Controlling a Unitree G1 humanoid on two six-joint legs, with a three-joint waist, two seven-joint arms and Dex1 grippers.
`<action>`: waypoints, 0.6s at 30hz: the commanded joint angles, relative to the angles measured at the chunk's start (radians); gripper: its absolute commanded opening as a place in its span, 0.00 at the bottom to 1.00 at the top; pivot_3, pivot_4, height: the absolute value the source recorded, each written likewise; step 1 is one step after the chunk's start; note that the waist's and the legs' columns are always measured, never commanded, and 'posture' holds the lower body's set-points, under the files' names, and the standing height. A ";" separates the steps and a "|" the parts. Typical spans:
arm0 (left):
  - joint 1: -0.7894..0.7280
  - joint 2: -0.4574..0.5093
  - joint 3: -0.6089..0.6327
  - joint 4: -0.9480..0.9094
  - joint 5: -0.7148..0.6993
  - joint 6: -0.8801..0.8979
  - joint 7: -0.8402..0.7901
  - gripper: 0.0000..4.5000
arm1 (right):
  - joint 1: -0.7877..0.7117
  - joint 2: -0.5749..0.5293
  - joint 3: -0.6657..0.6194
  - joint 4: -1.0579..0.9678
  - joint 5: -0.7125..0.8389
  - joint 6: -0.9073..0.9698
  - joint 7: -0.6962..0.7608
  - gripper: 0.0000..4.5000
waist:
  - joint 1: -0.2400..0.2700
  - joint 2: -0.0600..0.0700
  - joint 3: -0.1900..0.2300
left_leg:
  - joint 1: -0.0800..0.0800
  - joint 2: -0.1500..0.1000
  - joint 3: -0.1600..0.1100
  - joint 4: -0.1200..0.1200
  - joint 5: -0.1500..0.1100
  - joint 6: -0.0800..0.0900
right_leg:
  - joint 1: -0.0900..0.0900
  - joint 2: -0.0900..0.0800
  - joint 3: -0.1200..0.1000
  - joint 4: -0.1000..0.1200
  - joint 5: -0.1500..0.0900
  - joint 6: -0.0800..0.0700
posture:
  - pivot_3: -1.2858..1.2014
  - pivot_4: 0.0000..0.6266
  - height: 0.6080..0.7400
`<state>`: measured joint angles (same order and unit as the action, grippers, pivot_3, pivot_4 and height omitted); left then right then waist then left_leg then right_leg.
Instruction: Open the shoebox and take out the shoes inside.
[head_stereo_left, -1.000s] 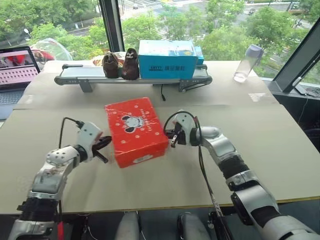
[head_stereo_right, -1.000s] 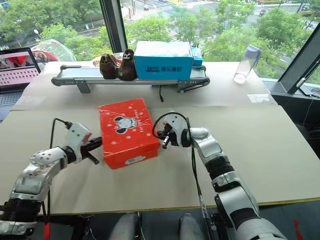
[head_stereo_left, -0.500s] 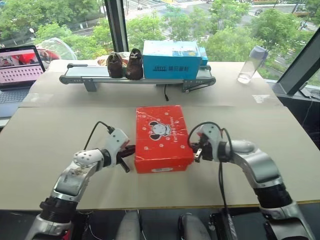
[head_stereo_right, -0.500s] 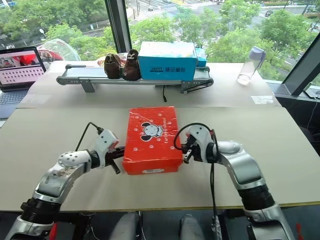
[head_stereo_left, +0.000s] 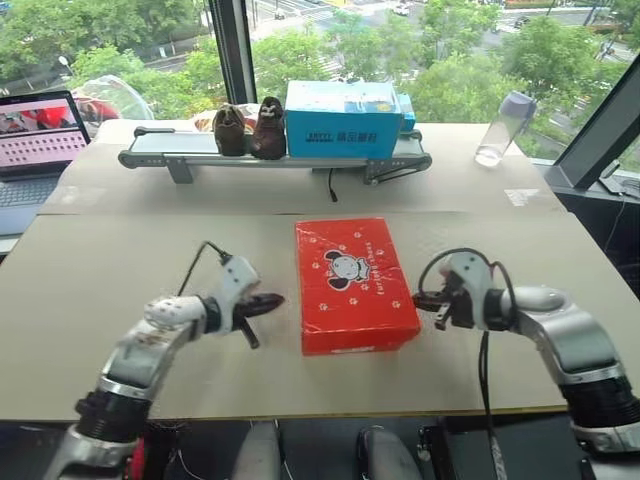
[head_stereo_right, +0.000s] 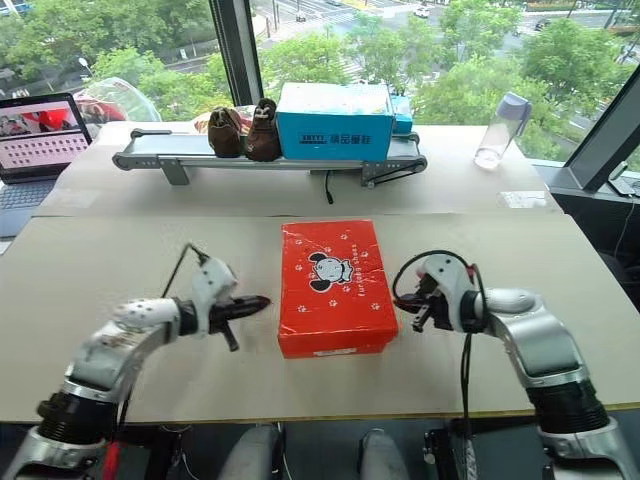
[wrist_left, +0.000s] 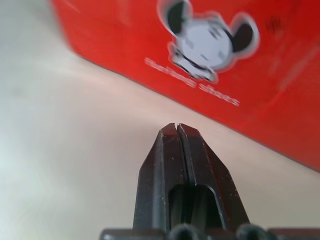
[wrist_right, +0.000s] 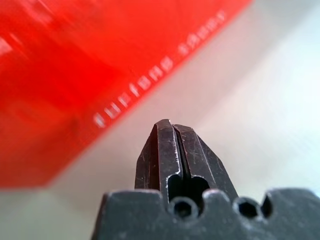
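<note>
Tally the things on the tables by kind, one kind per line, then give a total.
Boxes: 3, the red shoebox and the two blue boxes
Dark brown shoes: 2
Clear bottle: 1
Laptop: 1
Total: 7

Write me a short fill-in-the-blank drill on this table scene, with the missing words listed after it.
1. The lid of the red shoebox is ____.
2. The left gripper and the right gripper flank the shoebox, and both have their fingers ____.
3. On the small conveyor at the back, a pair of dark brown shoes stands beside a light-____ box.
4. Neither gripper is ____ the shoebox.

Missing words: closed; shut; blue; touching
</note>
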<state>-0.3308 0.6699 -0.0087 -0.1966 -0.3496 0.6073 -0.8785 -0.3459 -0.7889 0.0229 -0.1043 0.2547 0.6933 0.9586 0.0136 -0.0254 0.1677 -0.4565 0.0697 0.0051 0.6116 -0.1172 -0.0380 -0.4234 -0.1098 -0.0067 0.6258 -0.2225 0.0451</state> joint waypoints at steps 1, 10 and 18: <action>-0.084 0.089 0.121 -0.058 -0.162 0.089 -0.114 0.01 | -0.018 -0.066 -0.052 0.049 0.002 -0.080 0.046 0.00 | -0.001 0.000 0.000 | 0.000 0.000 0.000 0.000 0.000 0.000 | 0.000 0.000 0.000 0.000 0.000 0.000 | 0.52 0.24 1.00; -0.268 0.375 0.213 -0.146 -0.457 0.334 -0.335 0.39 | -0.006 -0.096 -0.067 -0.001 0.065 -0.080 0.110 0.00 | -0.009 -0.002 0.001 | 0.000 0.000 0.000 0.000 0.000 0.000 | 0.000 0.000 0.001 0.001 -0.001 0.001 | 0.52 0.24 1.00; -0.378 0.591 0.183 -0.139 -0.468 0.369 -0.432 1.00 | -0.091 0.039 -0.020 0.000 0.142 -0.023 0.113 0.00 | -0.018 -0.003 0.003 | 0.001 0.000 0.000 -0.001 0.000 0.000 | -0.001 0.000 0.001 0.000 -0.001 0.000 | 0.52 0.24 1.00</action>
<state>-0.6781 1.2247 0.1719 -0.3236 -0.8059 0.9686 -1.2867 -0.3918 -0.7639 0.0242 -0.0807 0.3413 0.6391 1.0675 -0.0049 -0.0287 0.1708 -0.4560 0.0697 0.0055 0.6103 -0.1173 -0.0381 -0.4242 -0.1097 -0.0055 0.6262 -0.2233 0.0455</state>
